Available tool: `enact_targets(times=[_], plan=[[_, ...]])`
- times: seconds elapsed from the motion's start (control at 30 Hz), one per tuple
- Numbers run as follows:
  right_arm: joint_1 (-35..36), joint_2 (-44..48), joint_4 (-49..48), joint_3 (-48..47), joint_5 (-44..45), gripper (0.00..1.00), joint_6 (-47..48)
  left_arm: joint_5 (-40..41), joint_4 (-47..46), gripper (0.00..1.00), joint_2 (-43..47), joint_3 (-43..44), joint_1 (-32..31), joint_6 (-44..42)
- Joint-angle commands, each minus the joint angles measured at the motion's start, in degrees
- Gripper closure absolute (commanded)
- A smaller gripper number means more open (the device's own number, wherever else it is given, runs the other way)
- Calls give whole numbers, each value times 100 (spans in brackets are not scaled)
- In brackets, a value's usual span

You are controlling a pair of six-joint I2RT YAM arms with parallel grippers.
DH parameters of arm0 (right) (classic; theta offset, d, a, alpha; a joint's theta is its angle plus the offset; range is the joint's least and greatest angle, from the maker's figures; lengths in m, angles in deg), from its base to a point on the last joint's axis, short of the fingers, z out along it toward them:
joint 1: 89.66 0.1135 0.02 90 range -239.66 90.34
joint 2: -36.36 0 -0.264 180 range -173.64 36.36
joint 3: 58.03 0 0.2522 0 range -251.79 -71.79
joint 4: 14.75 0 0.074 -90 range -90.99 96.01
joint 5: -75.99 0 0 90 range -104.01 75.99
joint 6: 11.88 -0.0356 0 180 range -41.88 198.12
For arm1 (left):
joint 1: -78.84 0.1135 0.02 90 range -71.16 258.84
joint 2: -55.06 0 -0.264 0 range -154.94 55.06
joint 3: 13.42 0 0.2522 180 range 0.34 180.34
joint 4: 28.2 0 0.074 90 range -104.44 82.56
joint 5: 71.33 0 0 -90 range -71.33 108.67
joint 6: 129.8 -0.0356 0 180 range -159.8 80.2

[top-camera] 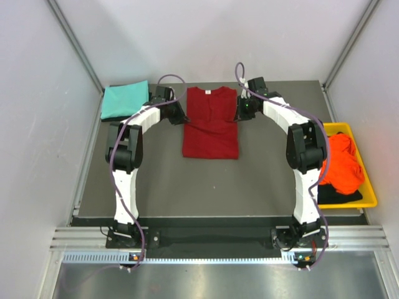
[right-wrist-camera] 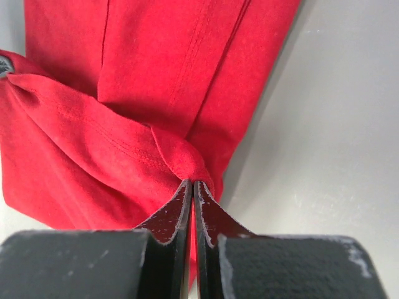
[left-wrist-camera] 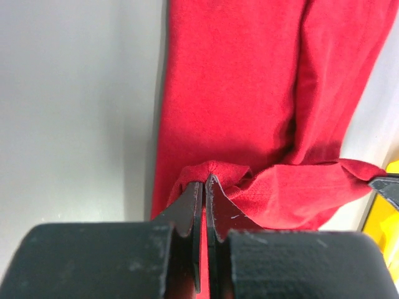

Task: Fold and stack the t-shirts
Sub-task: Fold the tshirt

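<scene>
Two closed grips: left gripper (left-wrist-camera: 204, 187) pinches the left edge of the large dark red soft t-shirt (top-camera: 211, 128) lying flat mid-way across the dark table (top-camera: 156, 180), right gripper (right-wrist-camera: 192, 187) pinches its right edge; best lifted evenly, cloth taut, hem folded toward collar.

The dark red t-shirt (top-camera: 211, 124) is soft, matt knit cloth, faintly fuzzy, its stitched hems plain in the wrist views; the teal t-shirt (top-camera: 123, 99) is matt cloth too, smooth where it lies flat; the orange t-shirt (top-camera: 341, 163) is bright, crumpled cloth; the black t-shirt (top-camera: 340, 197) is dull cloth; the yellow bin (top-camera: 336, 128) is smooth, slightly glossy plastic; the table (top-camera: 218, 180) is a grey matt sheet; the left gripper (left-wrist-camera: 204, 187) and right gripper (right-wrist-camera: 192, 187) have hard black matt fingers with pale scuffs; the arms (top-camera: 126, 187) wear white, smooth plastic-looking shells; the near rail (top-camera: 218, 238) is ribbed bare metal.
</scene>
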Motion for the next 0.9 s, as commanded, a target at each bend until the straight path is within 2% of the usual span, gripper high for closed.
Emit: enact_targets(times=[0.0,0.23,0.6,0.87], plan=[[-106,-99,-319,-373,-142,100,1,74,-427,100,-101,274,85,-36],[-194,-372,-354,-620,-203,100,-78,373,-338,100,-198,380,111,-89],[-326,-74,-766,-138,-441,100,-297,101,-1033,100,119,-51,182,157],[-344,-161,-890,-163,-502,100,-359,-66,-1024,100,-162,195,208,131]])
